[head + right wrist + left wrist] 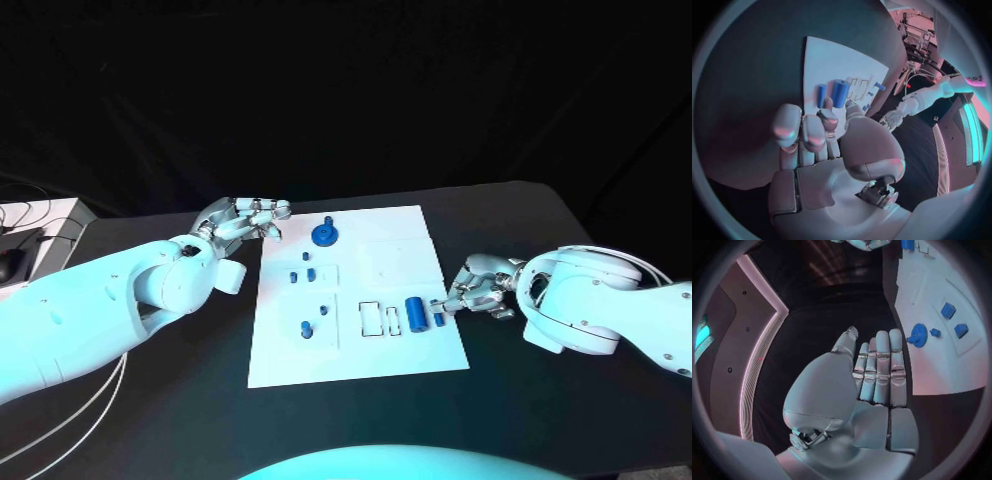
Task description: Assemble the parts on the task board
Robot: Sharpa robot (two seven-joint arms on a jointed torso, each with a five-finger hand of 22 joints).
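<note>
Two hands: right hand (483, 292) loosely curled, empty, beside two blue cylinders (415, 313); left hand (245, 220) flat, empty, near task board (361, 350).

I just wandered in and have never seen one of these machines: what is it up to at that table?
A two-armed robot is working over a white task board that carries small blue parts. Its right hand is at the board's right edge, fingertips beside a blue cylinder; whether it touches it is unclear. Its left hand hovers by the board's far left corner, holding nothing, near a round blue part. Several smaller blue pieces lie loose on the board.
</note>
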